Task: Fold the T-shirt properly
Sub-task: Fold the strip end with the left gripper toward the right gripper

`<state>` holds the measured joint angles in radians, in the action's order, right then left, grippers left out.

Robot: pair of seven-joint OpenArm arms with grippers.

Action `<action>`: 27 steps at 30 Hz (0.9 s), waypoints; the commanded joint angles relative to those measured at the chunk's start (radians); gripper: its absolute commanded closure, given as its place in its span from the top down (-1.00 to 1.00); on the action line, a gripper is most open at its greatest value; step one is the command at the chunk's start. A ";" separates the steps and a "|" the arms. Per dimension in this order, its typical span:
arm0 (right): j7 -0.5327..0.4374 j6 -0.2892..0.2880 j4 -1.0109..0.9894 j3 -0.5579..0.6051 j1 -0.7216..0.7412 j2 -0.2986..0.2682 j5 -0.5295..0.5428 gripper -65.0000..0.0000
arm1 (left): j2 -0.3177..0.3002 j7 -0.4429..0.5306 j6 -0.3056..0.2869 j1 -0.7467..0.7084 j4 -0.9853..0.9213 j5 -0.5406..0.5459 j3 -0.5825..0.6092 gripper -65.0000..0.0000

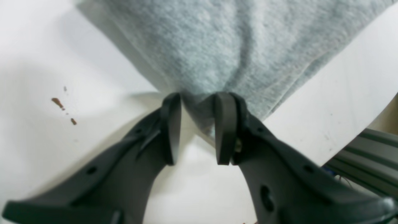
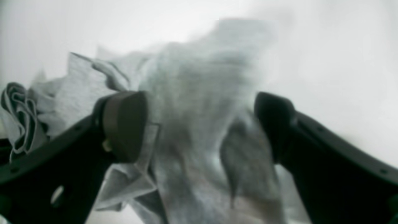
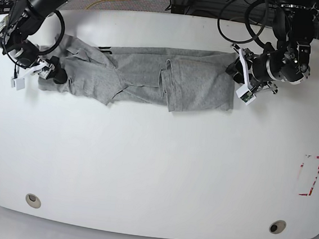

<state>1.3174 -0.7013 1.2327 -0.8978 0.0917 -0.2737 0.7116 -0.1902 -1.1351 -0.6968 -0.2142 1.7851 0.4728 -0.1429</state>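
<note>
"What's the grey T-shirt [image 3: 205, 84] lying on?"
"A glossy white table [image 3: 144, 163]."
"Anything else there?"
"In the base view, red marks [image 3: 306, 194] lower right of the T-shirt, and two round inserts [image 3: 33, 200] below it."

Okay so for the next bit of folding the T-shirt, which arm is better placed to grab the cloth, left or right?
Probably the right. Its open gripper has fabric of the T-shirt between its fingers. The left gripper stands narrower, near the shirt's other end.

The right tool [image 2: 202, 130] is spread wide, and the left tool [image 1: 197, 130] stands slightly parted, angled downward.
</note>
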 commanded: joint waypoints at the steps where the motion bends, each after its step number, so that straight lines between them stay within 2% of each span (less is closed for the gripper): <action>1: 0.020 0.003 0.055 -0.002 -0.010 0.027 -0.002 0.61 | -0.021 0.011 -0.001 0.012 0.015 0.014 -0.005 -0.50; 6: 0.020 0.003 0.063 -0.001 -0.020 0.047 -0.005 0.61 | -0.035 0.010 -0.001 0.011 0.117 0.017 -0.008 -0.50; 8: 0.020 0.003 0.065 -0.001 -0.019 0.050 -0.005 0.52 | -0.033 0.011 -0.001 0.011 0.158 0.017 -0.024 -0.50; 11: 0.018 0.003 0.063 -0.001 -0.019 0.050 -0.005 0.16 | -0.004 0.011 -0.001 0.011 0.175 0.019 -0.082 -0.50; 15: 0.007 0.003 0.063 -0.001 -0.019 0.047 -0.005 -0.49 | 0.053 0.014 -0.001 0.014 0.166 0.011 -0.154 -0.50; 17: -0.002 0.003 0.065 -0.001 -0.022 0.046 -0.005 -0.87 | 0.057 0.014 -0.001 0.026 0.137 0.011 -0.151 -0.50; 18: -0.002 0.003 0.066 0.001 -0.022 0.046 -0.005 -1.00 | 0.057 0.014 -0.001 0.029 0.121 0.011 -0.151 -0.50; 23: -0.002 0.003 0.103 0.033 -0.028 0.044 0.001 -1.00 | 0.061 0.017 -0.001 0.034 0.028 0.011 -0.151 -0.50; 27: 0.003 0.003 0.226 0.039 -0.062 0.063 0.003 -1.00 | 0.061 0.080 -0.001 0.043 -0.037 0.011 -0.142 -0.50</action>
<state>1.3277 -0.6975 1.3624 -0.8543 0.0387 -0.2047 0.6891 -0.1223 -1.1221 -0.6968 -0.1886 1.7683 0.4652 -0.2901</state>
